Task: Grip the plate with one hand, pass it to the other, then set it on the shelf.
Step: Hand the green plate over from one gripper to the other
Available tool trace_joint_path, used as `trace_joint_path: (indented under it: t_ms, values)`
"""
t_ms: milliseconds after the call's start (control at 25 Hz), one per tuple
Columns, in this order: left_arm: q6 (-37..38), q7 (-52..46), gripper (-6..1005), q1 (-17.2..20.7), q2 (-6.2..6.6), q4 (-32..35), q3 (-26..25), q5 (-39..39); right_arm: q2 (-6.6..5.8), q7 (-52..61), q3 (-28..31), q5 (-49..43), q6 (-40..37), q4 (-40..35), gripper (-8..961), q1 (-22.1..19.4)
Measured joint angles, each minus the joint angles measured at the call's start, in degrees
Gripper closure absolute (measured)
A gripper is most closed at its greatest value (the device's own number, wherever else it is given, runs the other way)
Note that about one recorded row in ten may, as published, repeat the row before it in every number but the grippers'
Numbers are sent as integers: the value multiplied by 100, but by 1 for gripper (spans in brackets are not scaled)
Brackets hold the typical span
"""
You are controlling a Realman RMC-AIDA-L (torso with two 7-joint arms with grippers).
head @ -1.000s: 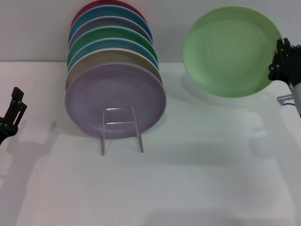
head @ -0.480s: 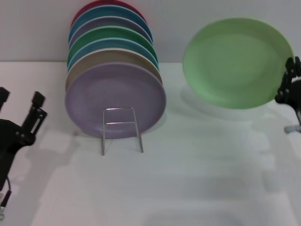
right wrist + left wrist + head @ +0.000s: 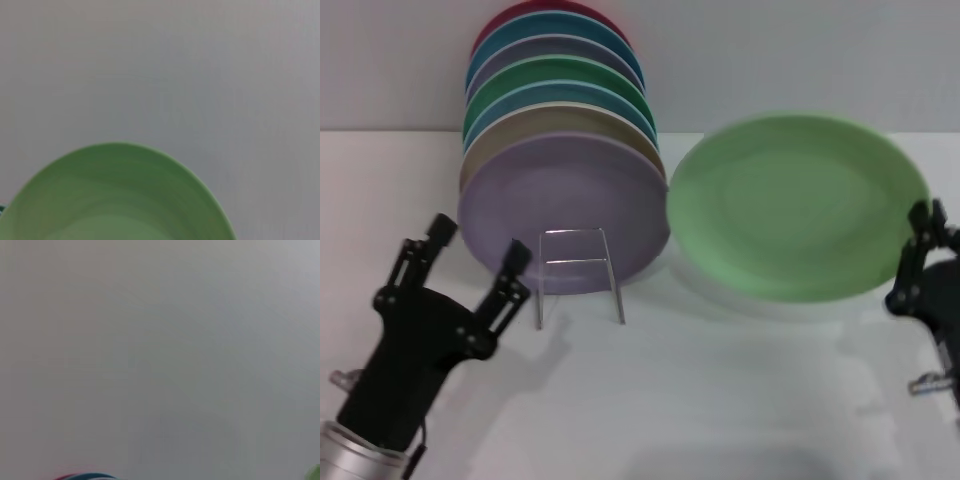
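taking the shelf [image 3: 578,272] as the landmark: nearest the camera, in front of it and to its left, the left gripper [image 3: 475,260] is raised off the white table [image 3: 720,400] with its two fingers spread wide and nothing between them, pointing up and toward the shelf's left leg. to the shelf's right, at about the same depth, the right gripper [image 3: 923,250] is clamped on the right rim of the plate [image 3: 790,210], which hangs in the air, tilted with its face toward the camera, its left edge just beside the lilac plate [image 3: 560,205] that fronts the shelf. in the right wrist view the plate [image 3: 112,195] fills the lower part against the plain wall. behind the lilac plate the stack of plates [image 3: 560,90] runs back along the shelf toward the wall.

the step in hand looks like the handover: the plate is lifted and held between the two arms, but only the right gripper has it. the next move probably calls for the left gripper to meet the plate's free left rim, fingers straddling the edge, and close before the right lets go. the risk is brushing the lilac plate, since the gap there is slight.
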Motion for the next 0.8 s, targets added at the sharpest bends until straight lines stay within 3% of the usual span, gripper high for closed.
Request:
trace_joint_path:
  t_ms: [40, 80, 240, 280, 480, 800]
  values:
    - [0, 0, 234, 0, 0, 0, 0, 0, 0, 0, 0, 0, 0, 0, 934, 0]
    - [-24, 58, 235, 1, 5, -49, 112, 0, -1, -167, -440, 352, -171, -22, 934, 9]
    - [-86, 80, 236, 0, 7, -70, 253, -1, 6, -388, -1082, 896, -419, -100, 934, 102]
    - [-164, 103, 236, -8, 2, -68, 331, -1, 11, -526, -1467, 1254, -527, -123, 934, 216]
    - [-386, 244, 238, -25, -8, -96, 424, -1, 18, -1024, -2217, 2050, -762, -18, 935, 497]
    - [-728, 323, 241, -100, -9, -119, 437, 0, 18, -1867, -2741, 2730, -787, 417, 935, 730]
